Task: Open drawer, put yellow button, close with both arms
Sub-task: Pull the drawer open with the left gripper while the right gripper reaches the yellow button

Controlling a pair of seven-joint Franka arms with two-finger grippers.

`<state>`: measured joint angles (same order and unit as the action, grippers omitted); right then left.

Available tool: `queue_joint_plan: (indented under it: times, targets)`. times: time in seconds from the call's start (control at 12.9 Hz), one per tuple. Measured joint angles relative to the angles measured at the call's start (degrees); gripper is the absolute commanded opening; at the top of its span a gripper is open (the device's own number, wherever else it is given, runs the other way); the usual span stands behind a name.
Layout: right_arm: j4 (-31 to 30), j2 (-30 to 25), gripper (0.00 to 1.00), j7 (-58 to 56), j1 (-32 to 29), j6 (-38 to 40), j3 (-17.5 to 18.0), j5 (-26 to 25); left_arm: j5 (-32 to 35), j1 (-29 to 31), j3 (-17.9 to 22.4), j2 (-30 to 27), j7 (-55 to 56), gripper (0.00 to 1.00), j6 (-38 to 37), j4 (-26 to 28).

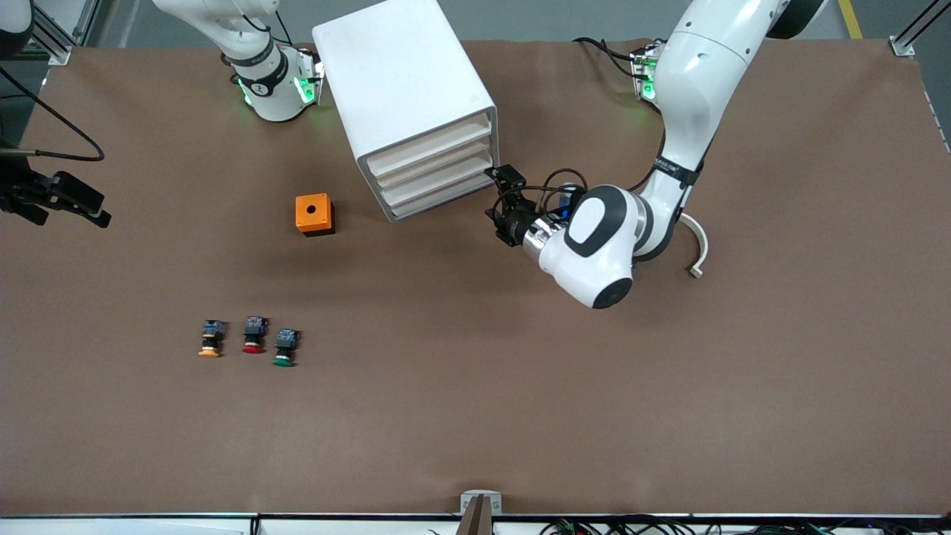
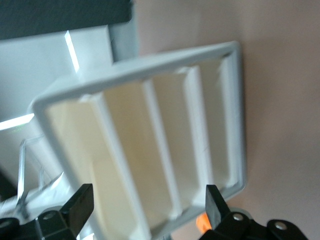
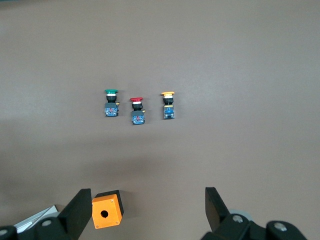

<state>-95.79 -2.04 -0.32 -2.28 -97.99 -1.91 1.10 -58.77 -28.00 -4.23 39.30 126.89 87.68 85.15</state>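
The white cabinet (image 1: pixel 405 89) stands at the robots' side of the table, all four drawers shut. Its uppermost drawer (image 1: pixel 429 141) also shows in the left wrist view (image 2: pixel 75 135). My left gripper (image 1: pixel 496 199) is open just in front of the drawer fronts at the corner toward the left arm's end, touching nothing; the fronts lie between its jaws in the left wrist view (image 2: pixel 147 197). The yellow button (image 1: pixel 210 343) lies on the table nearer the front camera, also in the right wrist view (image 3: pixel 168 105). My right gripper (image 3: pixel 145 200) is open and empty, held high over the table.
A red-capped button (image 1: pixel 253 336) and a green-capped button (image 1: pixel 284 348) lie in a row beside the yellow one. An orange box with a hole (image 1: pixel 313 214) sits between the buttons and the cabinet. My black right gripper (image 1: pixel 56 195) juts in at the right arm's end.
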Motion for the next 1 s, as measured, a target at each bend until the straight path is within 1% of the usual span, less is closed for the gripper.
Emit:
queue_joint_plan:
  times: [0.15,0.31,0.39,0.54,0.62,0.7,0.85,1.0]
  targets:
    - [0.00,0.00,1.00,0.00,0.00,-0.01,-0.01,0.00,-2.39,-1.08,-0.21,0.15,5.58,0.84,-0.69,-0.05]
    - [0.01,0.02,1.00,0.00,0.00,-0.70,-0.03,0.00,-2.95,-4.54,-0.33,1.09,9.33,0.66,-0.75,-0.07]
    - [0.01,0.16,1.00,0.00,0.01,-1.48,-0.03,0.00,-3.18,-6.30,-0.36,1.82,10.10,0.62,-0.66,-0.12]
    - [-0.04,1.41,1.00,-0.09,0.09,-2.85,-0.02,0.00,-3.27,-8.78,-0.36,3.19,10.36,0.49,-0.51,-0.34]
    - [-0.11,2.75,1.00,-0.32,0.19,-3.42,-0.02,0.00,-3.27,-9.31,-0.35,3.73,10.37,0.45,-0.48,-0.44]
    - [-0.20,4.60,1.00,-0.81,0.23,-3.95,-0.02,0.00,-3.33,-9.57,-0.36,4.12,10.37,0.35,-0.50,-0.64]
    - [-0.41,9.46,1.00,-3.33,0.21,-6.15,-0.18,0.00,-3.56,-10.00,-0.39,4.24,10.37,0.02,-0.59,-1.53]
    - [-0.61,14.83,1.00,-4.85,-0.05,-7.18,-0.49,-0.01,-3.58,-9.99,-0.32,4.22,10.53,0.00,-0.59,-2.76]
